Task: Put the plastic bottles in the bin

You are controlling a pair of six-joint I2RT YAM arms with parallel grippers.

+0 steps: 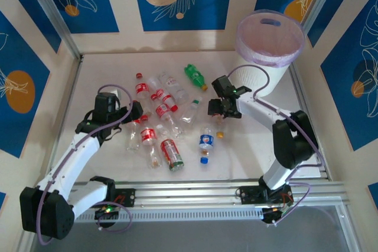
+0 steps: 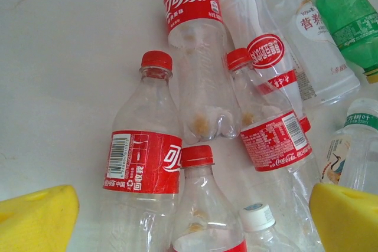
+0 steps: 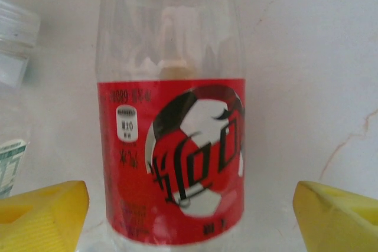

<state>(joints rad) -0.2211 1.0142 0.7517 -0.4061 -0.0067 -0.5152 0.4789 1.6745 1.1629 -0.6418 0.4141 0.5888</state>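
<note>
Now, right fingers [image 3: 41, 213] apart astride a red-labelled bottle [image 3: 171, 157], left fingers [image 2: 35, 219] apart (above crowded bottles [image 2: 144, 163]).

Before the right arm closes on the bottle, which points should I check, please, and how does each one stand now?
1. Red-labelled bottle lies between the right fingers: ok.
2. Right fingers are apart, bottle not yet gripped: ok.
3. Neighbouring bottle is outside the grip: cannot tell, it lies close to one finger.
4. Bin has its mouth open: ok.
5. Left fingers are open and hold nothing: ok.
</note>
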